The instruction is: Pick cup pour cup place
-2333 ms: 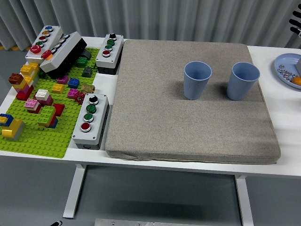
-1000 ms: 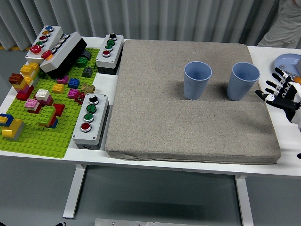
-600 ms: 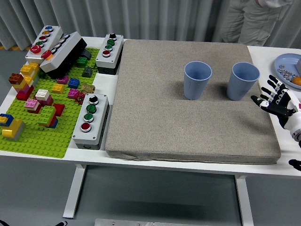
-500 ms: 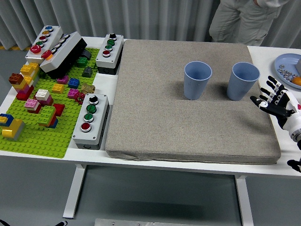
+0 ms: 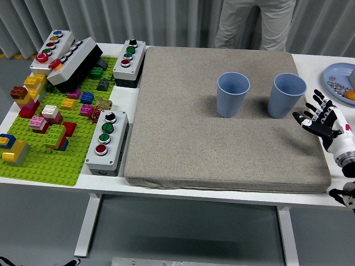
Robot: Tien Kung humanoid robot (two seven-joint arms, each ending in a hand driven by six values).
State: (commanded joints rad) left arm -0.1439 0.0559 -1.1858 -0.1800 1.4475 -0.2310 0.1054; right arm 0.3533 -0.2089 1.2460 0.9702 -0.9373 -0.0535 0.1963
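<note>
Leftmost on the white counter (image 5: 335,148) lies a green building-brick baseplate (image 5: 47,149) scattered with coloured bricks (image 5: 50,116), and around it stand grey button boxes: two (image 5: 67,56) leaning together at the far corner, one (image 5: 129,62) beside the mat's far edge, and one (image 5: 107,141) nearer the front with black, green and red buttons. No writing on them can be read. Next comes a thick grey-brown fabric mat (image 5: 222,122) covering the middle of the counter. Two blue ribbed cups stand upright on it, well apart: the left cup (image 5: 233,95) near the centre and the right cup (image 5: 286,95) close to the mat's right edge; neither interior shows any contents from here. Just beside the right cup, the robot's right hand (image 5: 319,120) hovers with its fingers (image 5: 312,108) spread wide, holding nothing and not touching the cup. At the far right edge a blue plate (image 5: 336,84) carries small silvery beads and something orange. Beyond the counter a person (image 5: 255,22) in light trousers stands before grey vertical curtains.
</note>
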